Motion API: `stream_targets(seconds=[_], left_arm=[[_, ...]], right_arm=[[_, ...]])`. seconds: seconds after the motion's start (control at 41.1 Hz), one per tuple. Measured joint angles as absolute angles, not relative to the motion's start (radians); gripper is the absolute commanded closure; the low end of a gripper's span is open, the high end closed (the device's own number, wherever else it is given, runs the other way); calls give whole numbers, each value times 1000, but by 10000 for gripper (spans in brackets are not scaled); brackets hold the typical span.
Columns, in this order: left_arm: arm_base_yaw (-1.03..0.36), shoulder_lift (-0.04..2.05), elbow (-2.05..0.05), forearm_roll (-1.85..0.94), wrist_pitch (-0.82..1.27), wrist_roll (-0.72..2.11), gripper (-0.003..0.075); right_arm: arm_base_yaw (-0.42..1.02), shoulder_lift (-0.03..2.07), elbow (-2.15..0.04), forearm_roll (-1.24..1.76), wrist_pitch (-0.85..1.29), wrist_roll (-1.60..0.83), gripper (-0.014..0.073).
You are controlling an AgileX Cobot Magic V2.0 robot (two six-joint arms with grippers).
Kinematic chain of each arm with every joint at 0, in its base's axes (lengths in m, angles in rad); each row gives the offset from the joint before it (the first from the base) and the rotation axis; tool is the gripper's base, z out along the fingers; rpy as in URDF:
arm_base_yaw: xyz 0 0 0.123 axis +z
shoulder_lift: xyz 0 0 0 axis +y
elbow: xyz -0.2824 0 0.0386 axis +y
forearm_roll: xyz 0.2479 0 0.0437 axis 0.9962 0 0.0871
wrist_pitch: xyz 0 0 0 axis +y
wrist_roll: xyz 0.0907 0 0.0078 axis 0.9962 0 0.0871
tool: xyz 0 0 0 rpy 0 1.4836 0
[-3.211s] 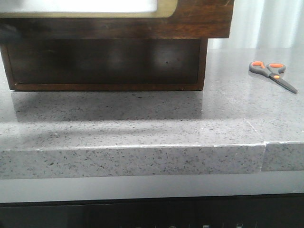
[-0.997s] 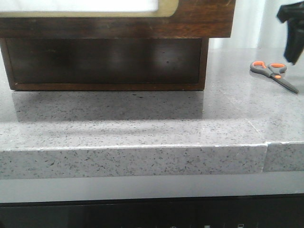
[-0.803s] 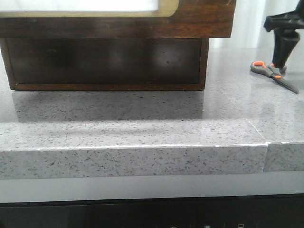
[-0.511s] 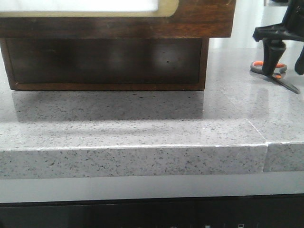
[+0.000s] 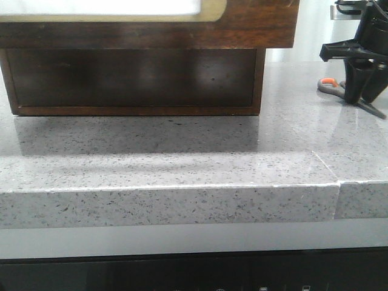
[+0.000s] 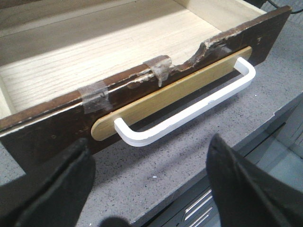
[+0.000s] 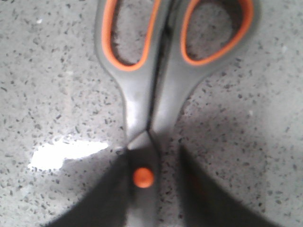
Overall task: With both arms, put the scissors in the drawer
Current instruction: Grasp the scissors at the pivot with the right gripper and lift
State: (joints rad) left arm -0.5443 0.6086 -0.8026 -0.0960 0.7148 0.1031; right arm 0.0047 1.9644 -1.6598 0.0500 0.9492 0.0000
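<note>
The scissors (image 5: 328, 85) lie flat on the grey counter at the far right, grey handles with orange-lined loops. My right gripper (image 5: 362, 91) has come down over them and is open. In the right wrist view its blurred dark fingers (image 7: 105, 198) stand on either side of the scissors (image 7: 142, 94) at the orange pivot, with a gap on one side. The drawer (image 6: 52, 127) is pulled open in the left wrist view, showing a pale wood bottom and a white handle (image 6: 189, 111). My left gripper (image 6: 151, 189) hangs open in front of that handle, holding nothing. The drawer front (image 5: 254, 24) juts out at the top left of the front view.
The dark wooden cabinet (image 5: 133, 79) stands on the counter at the back left, under the overhanging drawer. The counter's front edge (image 5: 182, 203) runs across the front view, with a seam near the right. Tape patches (image 6: 97, 92) and a chipped rim mark the drawer front.
My right gripper came into view from the upper right and dropped down over the scissors, now straddling them. The scissors, the drawer and the cabinet stayed put.
</note>
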Motion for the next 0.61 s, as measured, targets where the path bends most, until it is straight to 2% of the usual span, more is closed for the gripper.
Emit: stream_targets(seconds=[0.097, 0.389, 0.608], left_arm=[[-544, 609, -803, -96, 715, 103, 227], [-544, 609, -803, -96, 715, 103, 227], [-544, 609, -803, -96, 715, 103, 227]], right_arm=[[5, 1964, -1660, 50, 951, 0, 559], [5, 1957, -1660, 50, 963, 0, 558], [5, 1840, -1660, 54, 980, -11, 558]])
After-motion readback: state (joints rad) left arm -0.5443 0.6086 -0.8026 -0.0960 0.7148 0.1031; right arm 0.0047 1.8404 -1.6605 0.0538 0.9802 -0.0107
